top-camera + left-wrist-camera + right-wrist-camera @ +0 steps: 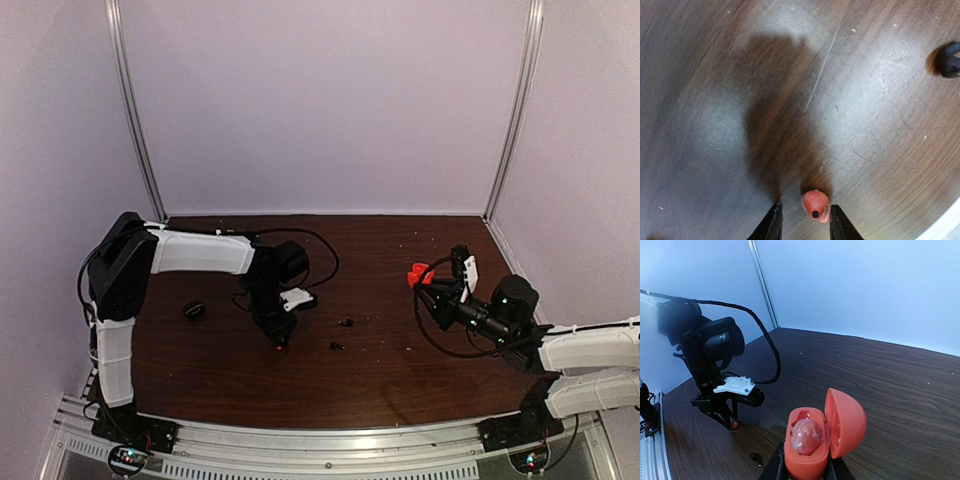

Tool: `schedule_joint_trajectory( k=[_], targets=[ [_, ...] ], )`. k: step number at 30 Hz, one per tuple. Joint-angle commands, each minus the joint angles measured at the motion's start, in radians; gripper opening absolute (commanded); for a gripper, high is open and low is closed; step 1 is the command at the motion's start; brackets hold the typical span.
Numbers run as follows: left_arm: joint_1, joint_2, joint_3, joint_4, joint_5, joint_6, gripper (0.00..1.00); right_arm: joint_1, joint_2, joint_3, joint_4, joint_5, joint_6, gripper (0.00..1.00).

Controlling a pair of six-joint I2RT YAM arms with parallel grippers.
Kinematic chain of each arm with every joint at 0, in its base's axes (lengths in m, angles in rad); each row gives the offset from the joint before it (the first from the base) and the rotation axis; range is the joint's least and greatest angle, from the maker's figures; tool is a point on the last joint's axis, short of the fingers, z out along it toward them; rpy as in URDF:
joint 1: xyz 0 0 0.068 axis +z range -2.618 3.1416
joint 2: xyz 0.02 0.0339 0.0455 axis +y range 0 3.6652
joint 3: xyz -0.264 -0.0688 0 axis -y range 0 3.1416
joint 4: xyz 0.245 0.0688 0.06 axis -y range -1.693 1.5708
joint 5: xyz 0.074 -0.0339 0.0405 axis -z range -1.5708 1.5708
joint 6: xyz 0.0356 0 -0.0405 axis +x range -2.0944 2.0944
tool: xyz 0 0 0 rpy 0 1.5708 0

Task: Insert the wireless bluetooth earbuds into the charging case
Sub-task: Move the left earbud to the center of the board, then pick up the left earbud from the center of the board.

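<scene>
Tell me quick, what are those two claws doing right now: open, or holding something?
Left gripper: open, fingers either side of the red earbud.
Right gripper: shut on the red charging case, its lid open.

the earbud (815,206) is red with a black dot, the charging case (812,445) orange-red, the table (880,125) dark brown.
</scene>
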Motion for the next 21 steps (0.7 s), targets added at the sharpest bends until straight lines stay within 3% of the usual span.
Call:
schedule_joint_trajectory(
  k=[1, 11, 21],
  targets=[
    [0.005, 0.026, 0.068, -0.053, -0.009, -0.008, 0.36, -0.006, 0.005, 0.018, 0.013, -0.012, -0.011, 0.07],
    [-0.003, 0.071, 0.116, -0.082, -0.012, -0.011, 0.36, -0.006, 0.007, 0.018, 0.012, -0.011, -0.016, 0.07],
    [-0.014, 0.094, 0.114, -0.074, -0.023, -0.009, 0.27, -0.006, 0.005, 0.017, 0.008, -0.011, -0.013, 0.07]
  ],
)
